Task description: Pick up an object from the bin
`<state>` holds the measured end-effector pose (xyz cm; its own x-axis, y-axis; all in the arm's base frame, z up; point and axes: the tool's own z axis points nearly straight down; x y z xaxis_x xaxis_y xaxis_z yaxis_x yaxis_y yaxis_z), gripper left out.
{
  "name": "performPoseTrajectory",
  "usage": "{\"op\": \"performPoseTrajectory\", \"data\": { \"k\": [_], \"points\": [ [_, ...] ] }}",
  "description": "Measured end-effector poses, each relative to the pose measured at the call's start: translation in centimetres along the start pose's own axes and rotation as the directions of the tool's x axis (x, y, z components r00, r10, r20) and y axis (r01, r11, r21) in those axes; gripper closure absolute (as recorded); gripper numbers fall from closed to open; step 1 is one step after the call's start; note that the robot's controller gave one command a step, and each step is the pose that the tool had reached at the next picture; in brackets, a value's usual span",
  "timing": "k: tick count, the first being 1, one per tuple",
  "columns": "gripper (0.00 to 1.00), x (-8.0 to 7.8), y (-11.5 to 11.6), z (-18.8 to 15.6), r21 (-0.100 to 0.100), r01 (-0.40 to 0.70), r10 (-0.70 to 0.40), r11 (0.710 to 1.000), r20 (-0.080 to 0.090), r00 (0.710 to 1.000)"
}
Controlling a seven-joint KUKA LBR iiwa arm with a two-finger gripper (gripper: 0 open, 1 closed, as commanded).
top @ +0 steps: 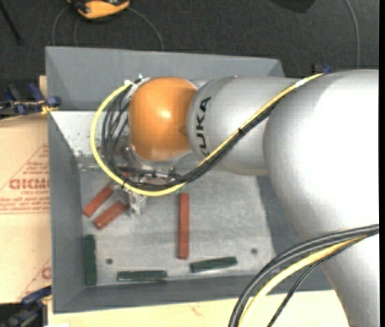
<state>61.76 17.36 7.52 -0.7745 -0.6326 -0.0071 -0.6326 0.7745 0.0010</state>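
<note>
- A grey metal bin (64, 203) is seen on dark ground, with sticks scattered on its floor.
- The gripper (134, 201) is found low at the left, under the orange cover (158, 118).
- Spread or pinched? Can't be told.
- Just beside it, two short red sticks (110, 214) are lying side by side.
- A long red stick (183, 225) is set apart.
</note>
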Motion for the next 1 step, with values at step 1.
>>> {"op": "performPoseTrajectory", "data": {
  "k": [1],
  "points": [
    [1.0,1.28,1.27,-14.89,0.003,0.002,-0.002,1.0,0.0,1.0]
  ]
}}
